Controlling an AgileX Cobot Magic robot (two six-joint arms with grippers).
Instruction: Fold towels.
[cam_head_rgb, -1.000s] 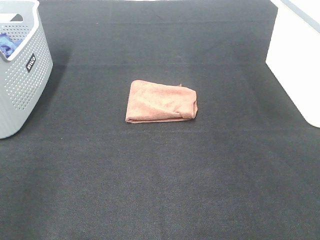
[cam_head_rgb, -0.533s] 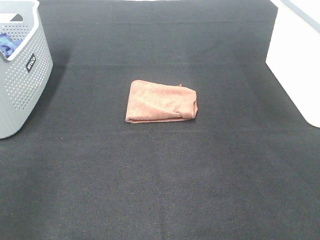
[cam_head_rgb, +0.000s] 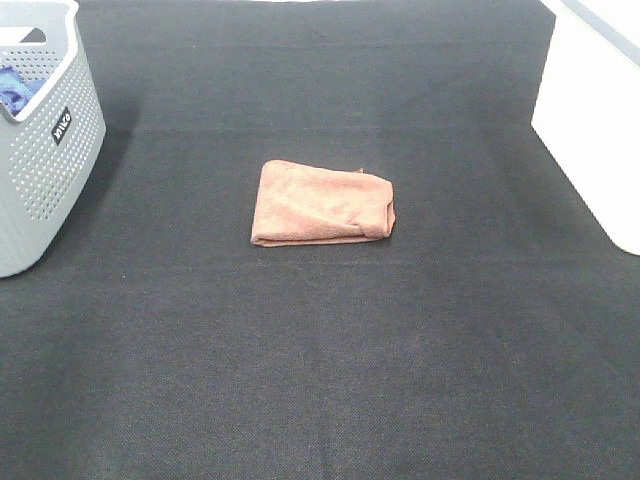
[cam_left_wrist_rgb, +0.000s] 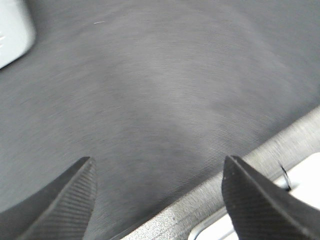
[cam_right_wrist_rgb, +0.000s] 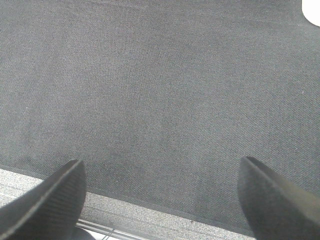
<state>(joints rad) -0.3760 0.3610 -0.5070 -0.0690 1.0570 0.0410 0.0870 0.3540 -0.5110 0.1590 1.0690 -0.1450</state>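
Observation:
The rust-brown towel (cam_head_rgb: 322, 204) lies folded into a small rectangle on the black mat in the middle of the exterior high view. Neither arm shows in that view. My left gripper (cam_left_wrist_rgb: 159, 197) is open and empty over bare mat near the mat's edge. My right gripper (cam_right_wrist_rgb: 160, 192) is open and empty over bare mat, also near the mat's edge. The towel does not show in either wrist view.
A grey perforated basket (cam_head_rgb: 45, 150) with a blue cloth (cam_head_rgb: 18, 88) inside stands at the back left. A white box (cam_head_rgb: 590, 120) stands at the right edge. The black mat (cam_head_rgb: 320, 350) covers the table.

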